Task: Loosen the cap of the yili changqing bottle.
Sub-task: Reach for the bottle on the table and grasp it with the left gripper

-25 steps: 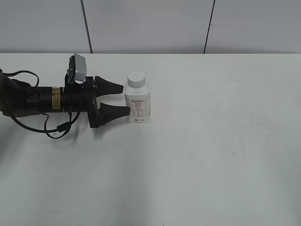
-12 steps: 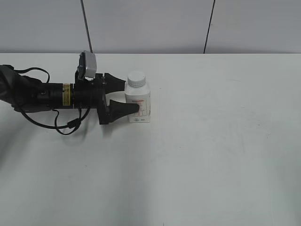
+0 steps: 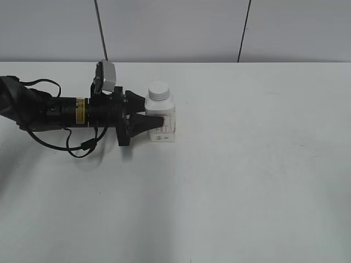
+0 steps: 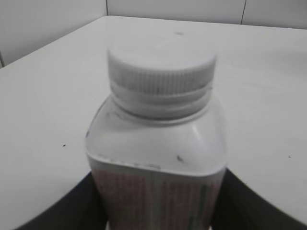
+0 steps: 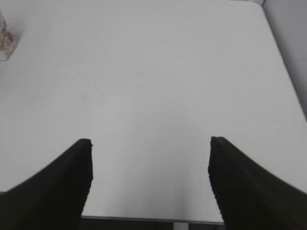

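On the left of the table (image 3: 247, 181), the left claw (image 3: 156, 118), open a second ago, is now clamping the yili changqing bottle (image 3: 160, 121), steadying it while the cap (image 3: 158, 91) waits untouched.

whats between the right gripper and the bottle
Only bare white table. In the right wrist view the open right gripper looks across it to the bottle at the far left corner.

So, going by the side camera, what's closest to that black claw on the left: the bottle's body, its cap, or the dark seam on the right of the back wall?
From the left gripper:
1. Yili changqing bottle, between the fingers.
2. Cap, just above, on the bottle.
3. Wall seam, far right, behind the table.
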Controlling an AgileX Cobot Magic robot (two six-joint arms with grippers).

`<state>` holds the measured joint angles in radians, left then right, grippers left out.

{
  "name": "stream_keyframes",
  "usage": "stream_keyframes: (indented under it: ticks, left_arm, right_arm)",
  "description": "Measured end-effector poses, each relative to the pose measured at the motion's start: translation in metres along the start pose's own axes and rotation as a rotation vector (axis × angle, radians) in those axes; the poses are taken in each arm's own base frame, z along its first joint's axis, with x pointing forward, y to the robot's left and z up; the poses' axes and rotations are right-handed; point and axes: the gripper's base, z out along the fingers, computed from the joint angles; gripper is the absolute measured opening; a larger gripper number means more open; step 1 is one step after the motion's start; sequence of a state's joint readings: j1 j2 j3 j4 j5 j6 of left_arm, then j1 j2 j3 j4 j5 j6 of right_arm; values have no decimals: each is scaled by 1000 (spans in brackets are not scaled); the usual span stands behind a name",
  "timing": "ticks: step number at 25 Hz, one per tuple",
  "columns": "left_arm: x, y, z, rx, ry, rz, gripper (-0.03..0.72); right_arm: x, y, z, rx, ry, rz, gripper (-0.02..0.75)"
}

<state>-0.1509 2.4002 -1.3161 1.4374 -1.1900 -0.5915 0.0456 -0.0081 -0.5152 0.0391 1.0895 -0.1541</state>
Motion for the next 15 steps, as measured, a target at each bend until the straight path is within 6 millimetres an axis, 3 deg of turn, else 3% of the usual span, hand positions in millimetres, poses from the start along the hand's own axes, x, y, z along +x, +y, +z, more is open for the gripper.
stream_keyframes:
  ticks: [7,15]
  left_arm:
    - [0,0,0,0,1,-2,355]
    - [0,0,0,2,-3,-3,355]
  right_arm:
    - [0,-8,0,93,6,-48,592]
    - [-1,-3,0,36,-5,-10,592]
